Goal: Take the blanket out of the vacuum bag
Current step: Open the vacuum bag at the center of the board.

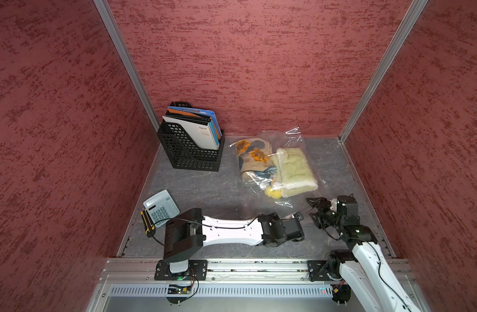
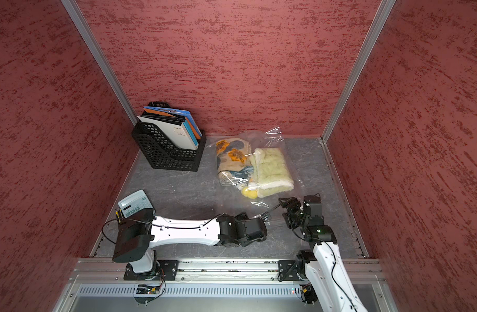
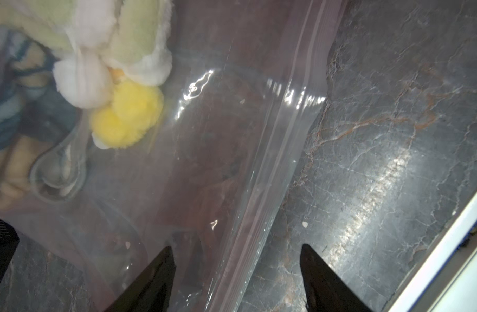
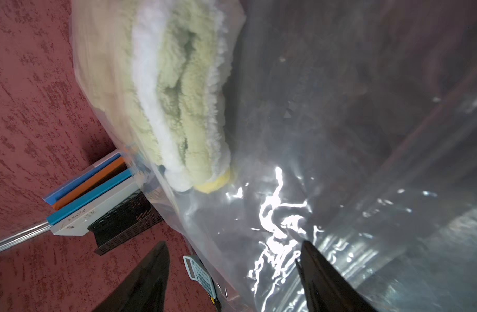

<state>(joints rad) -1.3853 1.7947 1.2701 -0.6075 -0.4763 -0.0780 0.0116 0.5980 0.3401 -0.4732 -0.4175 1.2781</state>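
Note:
The clear vacuum bag [image 1: 294,140] [image 2: 275,135] lies at the table's back right. Inside it a pale green fluffy blanket [image 1: 294,167] [image 2: 272,170] [image 4: 178,94] with yellow pompoms [image 3: 126,116] lies beside a folded flower-patterned cloth [image 1: 253,156]. At the bag's near end, my left gripper [image 1: 303,216] [image 3: 237,245] is open over the zip-seal strip [image 3: 272,162], which runs between its fingers. A round valve [image 3: 57,175] shows near the pompoms. My right gripper [image 1: 315,212] [image 4: 233,242] is open at the same end, with bag film [image 4: 340,135] across its gap.
A black mesh file holder [image 1: 191,146] with folders stands at the back left. A calculator [image 1: 161,208] and a yellow-black tool [image 1: 147,222] lie at the left edge. Red walls close three sides, and a metal rail [image 1: 232,266] runs along the front.

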